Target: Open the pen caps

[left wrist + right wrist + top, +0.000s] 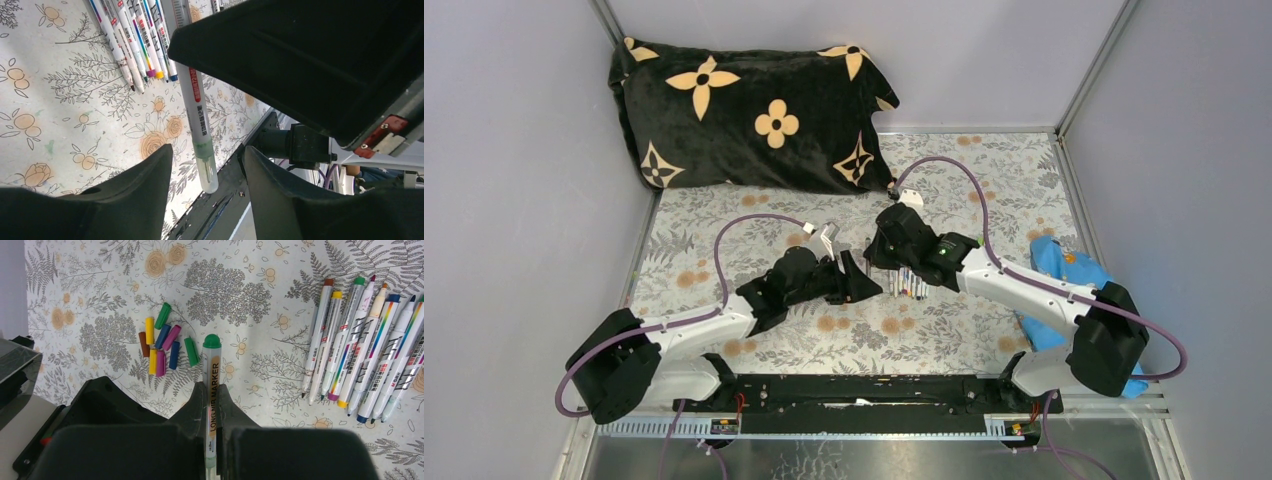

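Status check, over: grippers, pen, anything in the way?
Right gripper: jaws shut on green-ended pen. Left gripper: jaws open around its other end, not touching. Loose caps and other pens lie aside; nothing blocking.

Inside the right pincer (211, 392), the marker (211, 365) is running off the bottom edge. Beyond the left pincer (207, 150), the pens (135, 45) are getting cut by the top edge, and part of the marker's middle is hiding behind the right pincer.

Between the matt black plastic fingers (192, 410) of your right gripper (212, 392), note the pen (212, 360), its barrel smooth glossy plastic. Ahead of that gripper, the pen caps (162, 342) look smooth plastic, on a matt printed table cover (100, 290).
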### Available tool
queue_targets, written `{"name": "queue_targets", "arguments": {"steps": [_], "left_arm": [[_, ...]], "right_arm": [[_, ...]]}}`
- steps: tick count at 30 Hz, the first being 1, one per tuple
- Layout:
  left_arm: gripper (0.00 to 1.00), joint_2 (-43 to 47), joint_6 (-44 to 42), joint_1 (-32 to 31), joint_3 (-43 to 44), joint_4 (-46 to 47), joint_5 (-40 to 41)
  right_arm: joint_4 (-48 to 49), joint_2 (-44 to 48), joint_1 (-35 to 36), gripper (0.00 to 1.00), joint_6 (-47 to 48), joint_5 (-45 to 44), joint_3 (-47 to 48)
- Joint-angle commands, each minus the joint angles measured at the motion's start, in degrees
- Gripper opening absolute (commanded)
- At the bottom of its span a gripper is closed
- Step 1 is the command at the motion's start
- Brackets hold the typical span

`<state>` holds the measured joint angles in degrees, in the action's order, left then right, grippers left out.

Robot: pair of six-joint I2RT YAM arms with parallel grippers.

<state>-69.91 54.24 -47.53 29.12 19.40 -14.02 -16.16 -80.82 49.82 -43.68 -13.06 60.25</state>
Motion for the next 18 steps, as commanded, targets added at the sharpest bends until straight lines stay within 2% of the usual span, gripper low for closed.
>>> {"name": "queue_targets", "arguments": {"steps": [1,8,15,18], "left_arm": [[0.57,-0.64,-1.09,-0.95,1.68,1.17,2.04],[0.34,-0.37,-1.05,-1.54,1.17,2.11,2.05],[0.17,1.31,-0.81,-1.91,0.68,2.31,2.33],[0.02,1.93,-0.65,-1.99,0.43,2.39,2.06]], "right_arm": [[0.25,2.16,1.12,0.0,-1.68,-2.83,1.81],[0.6,2.2,2.18,0.0,-2.61,-3.9,0.98],[0.51,3.06,2.9,0.0,-3.2,-5.28,-0.23],[1.02,3.42,3.15,0.0,-3.29,-5.26,-1.33]]}}
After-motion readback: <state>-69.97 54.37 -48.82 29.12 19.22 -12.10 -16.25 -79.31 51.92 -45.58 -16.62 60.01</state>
